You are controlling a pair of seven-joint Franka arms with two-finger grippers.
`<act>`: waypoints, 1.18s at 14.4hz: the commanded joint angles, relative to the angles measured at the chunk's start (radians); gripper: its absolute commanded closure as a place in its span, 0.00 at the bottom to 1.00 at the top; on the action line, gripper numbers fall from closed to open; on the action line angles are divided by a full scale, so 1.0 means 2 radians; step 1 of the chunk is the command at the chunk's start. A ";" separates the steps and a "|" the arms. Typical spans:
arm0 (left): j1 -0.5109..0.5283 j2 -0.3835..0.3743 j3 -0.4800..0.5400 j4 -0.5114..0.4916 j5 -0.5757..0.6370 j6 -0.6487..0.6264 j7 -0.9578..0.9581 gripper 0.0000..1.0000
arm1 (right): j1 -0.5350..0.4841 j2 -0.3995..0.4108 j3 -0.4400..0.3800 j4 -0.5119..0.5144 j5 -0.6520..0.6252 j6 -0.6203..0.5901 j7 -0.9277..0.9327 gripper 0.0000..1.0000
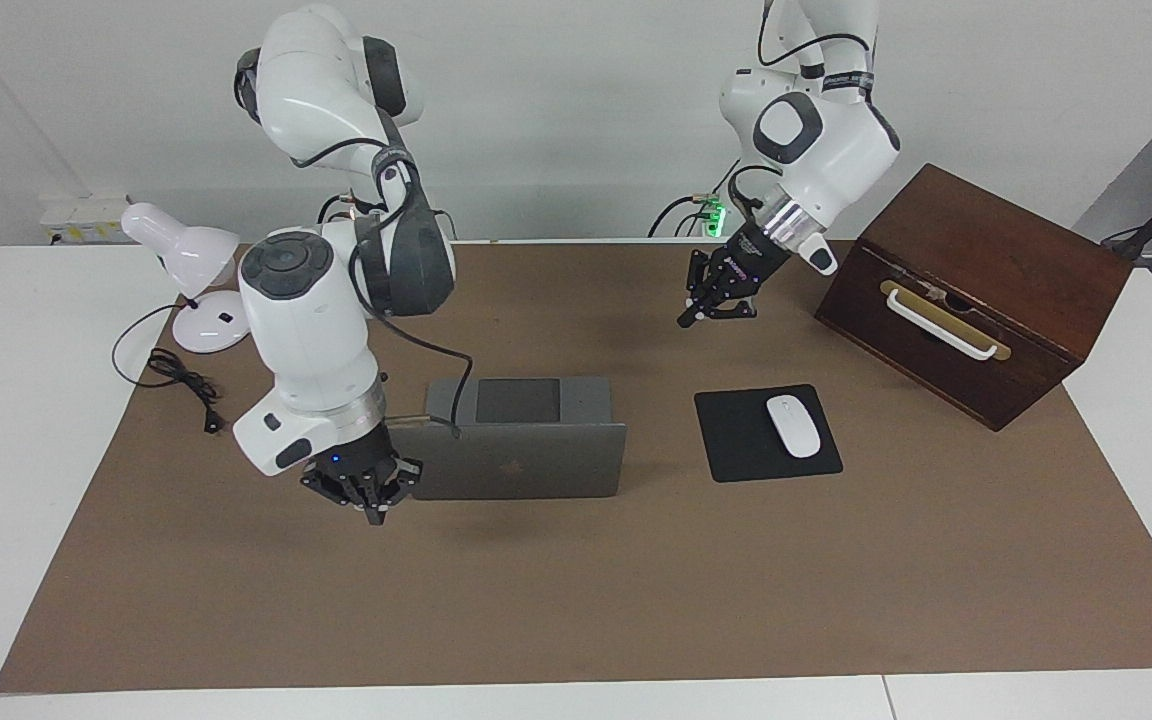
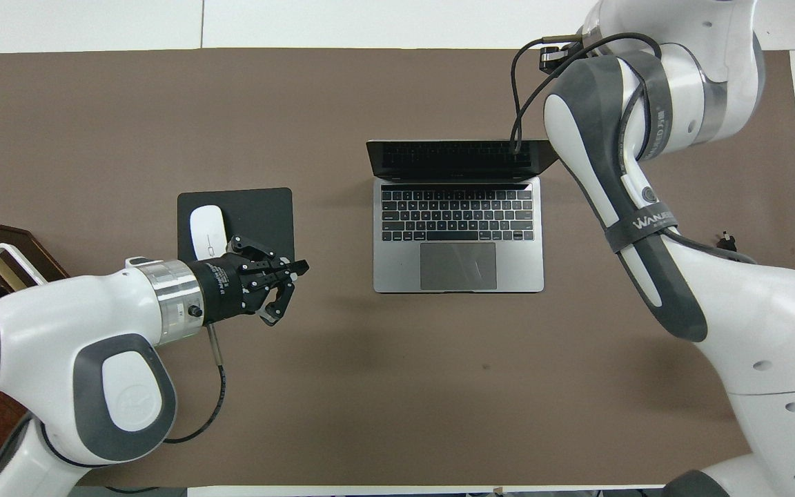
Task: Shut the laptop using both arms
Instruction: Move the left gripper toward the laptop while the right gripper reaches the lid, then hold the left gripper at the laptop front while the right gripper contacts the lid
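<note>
The left gripper (image 1: pixel 688 318), clenched and empty, hangs over the counter (image 1: pixel 576 600) nearer the robots than the mouse pad (image 1: pixel 736 440). The laptop (image 1: pixel 521 460) sits open mid-counter. The right gripper (image 1: pixel 373 517), fingertips together, is by the lid's corner at the right arm's end. Good practice, I judge: bring both grippers above the lid's top edge, then press it down evenly toward the keyboard.

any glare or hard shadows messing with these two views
Facing view: even light, only a soft shadow under the laptop lid; the right gripper reads clearly. Overhead view: faint sheen on the trackpad, a soft arm shadow on the brown mat, no glare.
</note>
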 commanded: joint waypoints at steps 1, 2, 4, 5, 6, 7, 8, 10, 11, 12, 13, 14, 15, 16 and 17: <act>-0.067 0.030 0.006 -0.014 -0.079 0.101 -0.018 1.00 | 0.020 0.009 -0.001 0.016 -0.010 -0.007 0.013 1.00; -0.090 0.046 0.006 -0.014 -0.100 0.141 -0.018 1.00 | 0.026 0.009 -0.001 0.016 -0.010 -0.008 0.013 1.00; -0.132 0.073 0.006 -0.007 -0.170 0.214 -0.017 1.00 | 0.037 0.009 -0.001 0.016 -0.008 -0.015 0.013 1.00; -0.146 0.086 0.006 -0.001 -0.189 0.239 -0.016 1.00 | 0.041 0.009 -0.001 0.016 -0.006 -0.018 0.012 1.00; -0.150 0.093 0.006 0.005 -0.202 0.248 -0.016 1.00 | 0.043 0.009 0.001 0.016 -0.005 -0.022 0.012 1.00; -0.151 0.104 0.006 0.014 -0.209 0.251 -0.016 1.00 | 0.046 0.009 0.003 0.016 -0.005 -0.027 0.012 1.00; -0.152 0.120 0.006 0.026 -0.211 0.254 -0.016 1.00 | 0.050 0.009 0.005 0.015 -0.004 -0.030 0.012 1.00; -0.159 0.141 0.006 0.032 -0.243 0.259 -0.016 1.00 | 0.057 0.009 0.005 0.015 0.004 -0.034 0.013 1.00; -0.168 0.159 0.006 0.042 -0.254 0.260 -0.016 1.00 | 0.066 0.009 0.002 0.015 0.011 -0.035 0.013 1.00; -0.171 0.182 0.006 0.060 -0.256 0.267 -0.016 1.00 | 0.072 0.008 -0.004 0.015 0.023 -0.035 0.013 1.00; -0.179 0.206 0.006 0.079 -0.256 0.282 -0.016 1.00 | 0.076 0.008 -0.014 0.015 0.033 -0.035 0.013 1.00; -0.186 0.215 0.006 0.087 -0.256 0.290 -0.016 1.00 | 0.086 0.008 -0.024 0.015 0.044 -0.035 0.014 1.00; -0.189 0.218 0.004 0.088 -0.256 0.291 -0.016 1.00 | 0.094 0.008 -0.036 0.015 0.058 -0.035 0.020 1.00; -0.191 0.219 0.000 0.091 -0.256 0.291 -0.016 1.00 | 0.102 0.008 -0.048 0.015 0.070 -0.035 0.024 1.00; -0.191 0.227 -0.001 0.096 -0.255 0.291 -0.016 1.00 | 0.109 0.008 -0.057 0.014 0.079 -0.035 0.024 1.00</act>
